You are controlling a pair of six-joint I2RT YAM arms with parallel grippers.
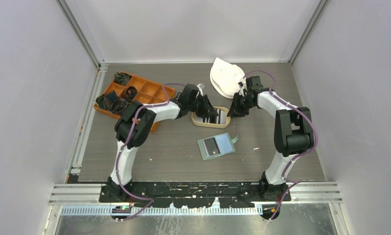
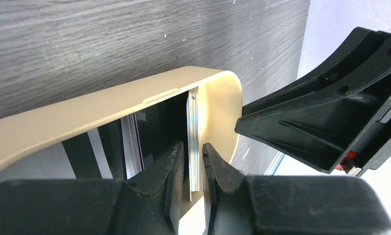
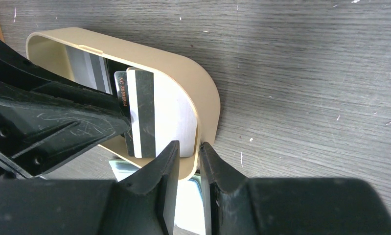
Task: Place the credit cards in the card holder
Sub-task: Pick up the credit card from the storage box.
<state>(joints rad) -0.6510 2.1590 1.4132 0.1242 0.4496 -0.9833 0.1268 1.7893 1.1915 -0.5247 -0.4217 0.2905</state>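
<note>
The card holder is lying open and flat on the table in the lower middle of the top view. Its long side is running left to right, with the right end tilting slightly upward.

Just beyond it, the credit cards are standing on edge in a tan oval tray, set across its width and facing its rounded ends. One dark card is showing small orange print, "NO" and a row of digits too fine to read surely.

The left gripper is straddling the card stack, its fingers narrowed close on both sides; I cannot tell whether they are pinching. The right gripper is straddling the tray's rounded end wall.

Farther back, an orange box is sitting upper left and a white cloth upper middle.
</note>
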